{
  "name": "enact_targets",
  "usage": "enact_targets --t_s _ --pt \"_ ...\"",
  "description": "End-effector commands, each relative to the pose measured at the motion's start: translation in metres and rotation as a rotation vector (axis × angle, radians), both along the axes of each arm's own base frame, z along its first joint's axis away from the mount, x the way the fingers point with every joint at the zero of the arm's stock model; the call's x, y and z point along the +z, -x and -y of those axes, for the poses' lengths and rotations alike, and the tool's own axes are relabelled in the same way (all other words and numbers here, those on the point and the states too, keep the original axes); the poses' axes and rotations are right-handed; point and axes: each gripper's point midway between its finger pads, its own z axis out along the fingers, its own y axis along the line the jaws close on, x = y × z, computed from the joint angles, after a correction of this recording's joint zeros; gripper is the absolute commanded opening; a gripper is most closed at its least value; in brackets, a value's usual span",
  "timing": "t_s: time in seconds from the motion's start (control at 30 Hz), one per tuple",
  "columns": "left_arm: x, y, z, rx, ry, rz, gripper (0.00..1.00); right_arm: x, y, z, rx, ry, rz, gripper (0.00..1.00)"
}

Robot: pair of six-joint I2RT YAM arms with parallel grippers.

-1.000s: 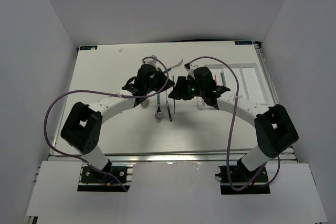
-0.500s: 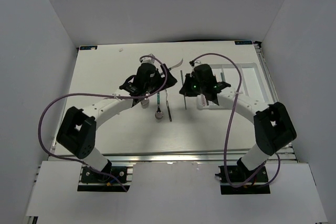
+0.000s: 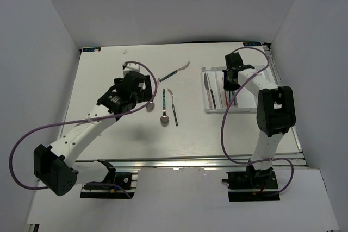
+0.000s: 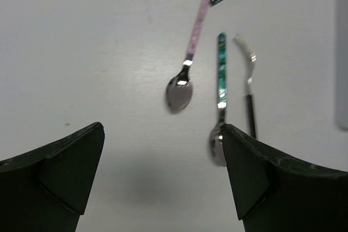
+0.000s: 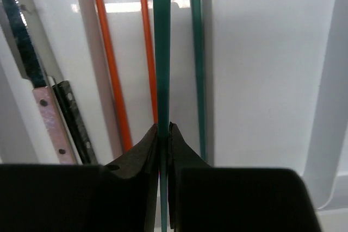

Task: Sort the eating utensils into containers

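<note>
My right gripper (image 5: pixel 164 129) is shut on a thin teal chopstick (image 5: pixel 161 52), held lengthwise over the white tray's containers (image 5: pixel 261 80). Below it lie another teal chopstick (image 5: pixel 197 52), two orange chopsticks (image 5: pixel 109 52), and a pink-handled knife (image 5: pixel 51 123) and a black-handled knife (image 5: pixel 76 129) one compartment over. From above, the right gripper (image 3: pixel 231 82) hangs over the tray (image 3: pixel 215 111). My left gripper (image 4: pixel 163 172) is open and empty above bare table. Ahead of it lie a pink spoon (image 4: pixel 187 74), a teal spoon (image 4: pixel 221 80) and a black-handled fork (image 4: pixel 250 107).
A teal-handled utensil (image 3: pixel 175 71) lies at an angle behind the spoons, near the table's middle. The tray's left edge (image 4: pixel 341 52) shows at the right of the left wrist view. White walls stand round the table on three sides.
Both grippers were close together mid-table. The left one has opened and drawn back to the left. The right one has shut on the teal chopstick and swung right over the tray.
</note>
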Motion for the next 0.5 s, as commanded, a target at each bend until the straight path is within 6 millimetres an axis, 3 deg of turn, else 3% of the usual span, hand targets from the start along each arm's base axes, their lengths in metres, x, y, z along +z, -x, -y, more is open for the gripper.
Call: enact_targets --t_s 0.0,0.1,0.13,0.17,0.27,0.43,0.47 --pt "-0.033 0.027 -0.036 0.008 -0.185 -0.088 0.98 0.024 -0.014 0.015 0.030 0.048 0.024 0.00" --pt "-0.053 0.039 -0.043 -0.002 -0.197 -0.110 0.98 0.021 -0.019 0.023 0.032 0.058 0.002 0.09" --pt "-0.055 0.041 -0.044 -0.002 -0.190 -0.110 0.98 0.016 -0.019 0.024 0.033 0.066 -0.016 0.14" --pt "-0.060 0.044 -0.043 -0.009 -0.185 -0.119 0.98 0.016 -0.020 0.024 0.039 0.071 -0.017 0.27" --pt "-0.074 0.049 -0.042 -0.017 -0.174 -0.140 0.98 0.016 -0.019 0.021 0.036 0.050 -0.022 0.39" --pt "-0.072 0.047 -0.044 -0.003 -0.174 -0.132 0.98 0.036 -0.016 0.005 0.052 -0.041 0.024 0.44" --pt "-0.070 0.047 -0.044 0.003 -0.168 -0.123 0.98 0.042 -0.015 -0.006 0.071 -0.059 0.044 0.44"
